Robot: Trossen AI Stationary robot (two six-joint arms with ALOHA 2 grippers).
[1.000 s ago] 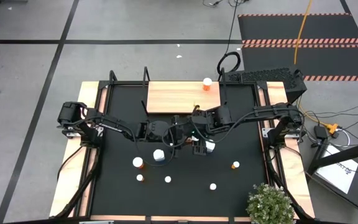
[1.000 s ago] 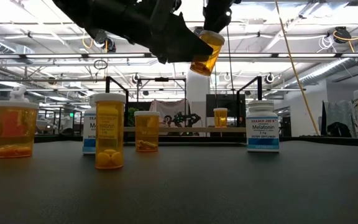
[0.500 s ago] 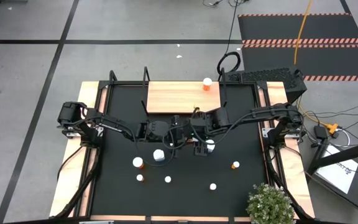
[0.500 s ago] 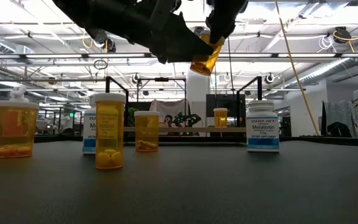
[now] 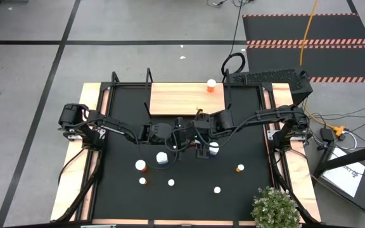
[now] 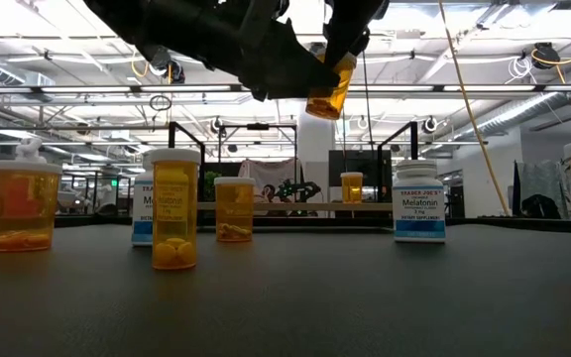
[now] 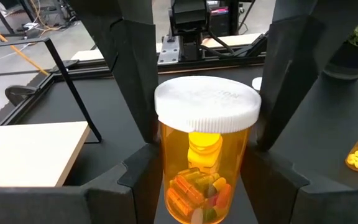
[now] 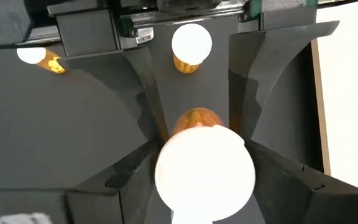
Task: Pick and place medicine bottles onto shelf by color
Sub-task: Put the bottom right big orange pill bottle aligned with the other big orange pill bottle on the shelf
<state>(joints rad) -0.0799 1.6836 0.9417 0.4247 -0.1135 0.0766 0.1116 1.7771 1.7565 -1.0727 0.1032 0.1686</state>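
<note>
An orange bottle point(image 7: 201, 180) with a white cap point(image 7: 207, 106) hangs tilted above the table's middle point(image 6: 328, 91). Both grippers are on it: my left gripper point(image 7: 204, 193) at its body, my right gripper point(image 8: 204, 177) at its cap. They meet in the high view, left point(image 5: 184, 136) and right point(image 5: 201, 136). The light-wood shelf point(image 5: 176, 100) lies at the far edge, with one orange bottle point(image 5: 211, 85) standing on it. Several more bottles stand on the black mat: orange ones point(image 5: 142, 166) point(image 5: 239, 168) and white ones point(image 5: 161, 158) point(image 5: 213, 148). My left gripper pinches the orange body point(image 7: 194, 199) between its two fingers, below the cap. It comes nearly level from the table's left. The bottle is lifted clear and tilted, cap up. My right gripper has the white cap's rim point(image 8: 166, 180) between its two fingers. It slants down onto the cap from above and from the table's right.
Small bottles point(image 5: 142, 181) point(image 5: 171, 183) point(image 5: 217, 189) stand along the near part of the mat. A potted plant point(image 5: 274, 208) sits at the near right corner. Thin black uprights point(image 5: 148, 77) rise at the shelf's ends.
My right gripper's fingers have come down a little over the cap of the held bottle. The bottle and my left gripper have kept still.
</note>
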